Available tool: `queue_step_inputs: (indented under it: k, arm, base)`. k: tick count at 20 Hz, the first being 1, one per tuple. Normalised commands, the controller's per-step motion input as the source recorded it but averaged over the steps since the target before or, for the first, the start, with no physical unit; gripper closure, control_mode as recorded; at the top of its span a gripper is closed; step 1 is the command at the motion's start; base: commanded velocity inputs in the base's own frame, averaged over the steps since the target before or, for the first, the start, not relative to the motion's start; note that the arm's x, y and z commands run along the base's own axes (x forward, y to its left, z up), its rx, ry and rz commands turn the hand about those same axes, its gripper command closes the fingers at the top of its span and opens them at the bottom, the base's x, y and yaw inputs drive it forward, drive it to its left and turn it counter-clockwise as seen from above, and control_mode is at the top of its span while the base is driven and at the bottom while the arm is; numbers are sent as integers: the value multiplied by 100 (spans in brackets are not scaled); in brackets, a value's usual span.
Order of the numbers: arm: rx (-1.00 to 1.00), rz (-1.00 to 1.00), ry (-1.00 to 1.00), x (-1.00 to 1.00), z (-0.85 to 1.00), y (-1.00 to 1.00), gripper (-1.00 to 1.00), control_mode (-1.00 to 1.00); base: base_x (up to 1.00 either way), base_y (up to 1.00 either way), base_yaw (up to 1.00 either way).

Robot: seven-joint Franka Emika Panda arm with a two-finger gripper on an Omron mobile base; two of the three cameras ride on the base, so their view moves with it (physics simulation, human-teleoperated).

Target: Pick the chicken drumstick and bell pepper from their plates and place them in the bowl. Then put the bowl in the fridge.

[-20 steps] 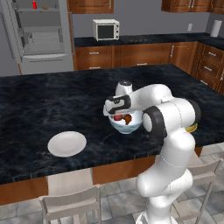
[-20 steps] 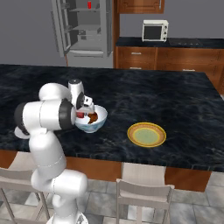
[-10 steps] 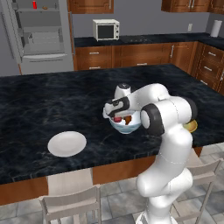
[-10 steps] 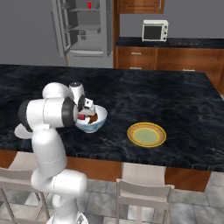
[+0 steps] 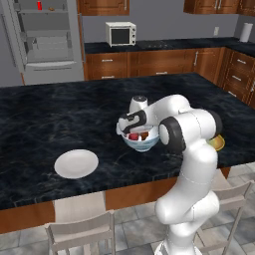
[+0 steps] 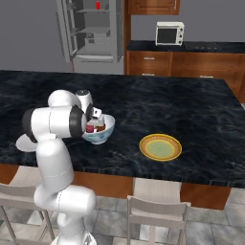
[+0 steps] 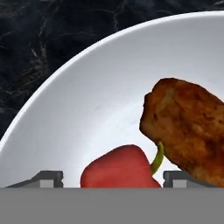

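Observation:
The white bowl (image 5: 143,144) (image 6: 102,132) (image 7: 100,96) stands on the dark island counter. In it lie the brown chicken drumstick (image 7: 188,127) (image 5: 145,135) and the red bell pepper (image 7: 119,168) (image 5: 133,136), side by side. My gripper (image 5: 130,128) (image 6: 95,118) (image 7: 113,177) reaches down into the bowl's far left side, open. Its fingertips (image 7: 49,177) stand on either side of the pepper with a small gap. The white plate (image 5: 75,163) lies bare at the front left. The yellow-orange plate (image 6: 160,147) (image 5: 217,143) is bare too, to the bowl's right. The grey fridge (image 5: 47,37) (image 6: 93,28) stands open at the back.
A white microwave (image 5: 120,34) (image 6: 169,33) sits on the rear counter above wooden cabinets. Chairs (image 5: 82,231) (image 6: 155,215) stand along the island's front edge. A slim red bottle (image 5: 39,5) is on the fridge's top shelf.
The jaws have spread wider over the bowl. The bell pepper lies loose between the fingertips. The arm has barely shifted.

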Motion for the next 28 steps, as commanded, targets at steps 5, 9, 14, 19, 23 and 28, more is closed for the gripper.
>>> queue_step_inputs:
  k: [5, 9, 14, 19, 23, 28]
  arm:
    - [0, 0, 0, 0, 7, -19, -100, -100]
    - [1, 0, 0, -1, 25, -24, -100, -100]
    - [4, -2, 0, -14, 29, -29, -100, -100]
    - [5, -9, 0, -27, 30, -37, -100, -100]
    - [5, -12, 0, -27, 29, -35, -100, -100]
    - [3, -13, 1, -25, 15, -38, -100, -100]
  base:
    - [0, 0, 0]
    - [0, 0, 0]
    - [0, 0, 0]
    - [0, 0, 0]
    - [0, 0, 0]
    - [0, 0, 0]
